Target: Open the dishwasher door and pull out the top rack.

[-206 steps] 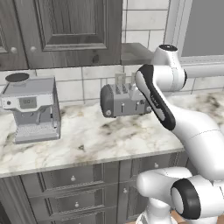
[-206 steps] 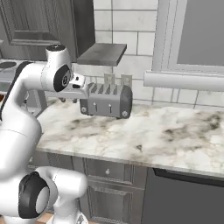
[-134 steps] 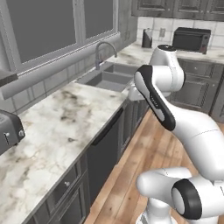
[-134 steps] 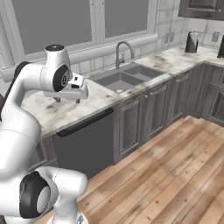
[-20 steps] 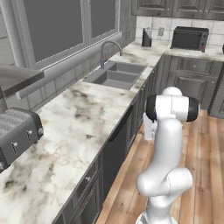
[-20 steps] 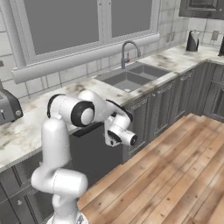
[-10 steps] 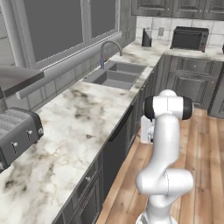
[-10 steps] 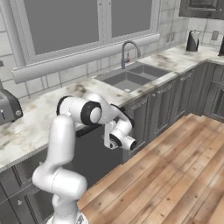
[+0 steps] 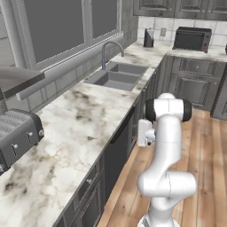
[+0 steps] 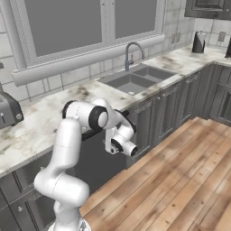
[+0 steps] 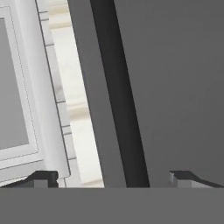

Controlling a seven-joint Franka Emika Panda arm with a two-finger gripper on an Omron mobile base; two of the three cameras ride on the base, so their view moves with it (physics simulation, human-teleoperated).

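The dishwasher door [image 9: 116, 155] is a flat dark panel under the marble counter, standing shut. Its long dark bar handle [image 11: 118, 100] crosses the hand view from top to bottom. My gripper [image 11: 113, 179] is open, with one fingertip on each side of the handle and some way off from it. In the left base view the gripper [image 9: 139, 133] points at the door's upper part, just short of the handle [image 9: 120, 131]. The right base view has the gripper [image 10: 107, 145] close in front of the door [image 10: 94, 164]. The top rack is hidden behind the shut door.
A sink [image 9: 113, 77] with a faucet [image 10: 131, 52] lies in the counter beyond the dishwasher. A toaster [image 9: 17, 137] stands on the near counter. Raised-panel cabinet doors [image 10: 143, 122] flank the dishwasher. The wood floor [image 10: 180, 180] is open behind the arm.
The hand has moved a little closer to the dishwasher door and its handle. The door has stayed shut.
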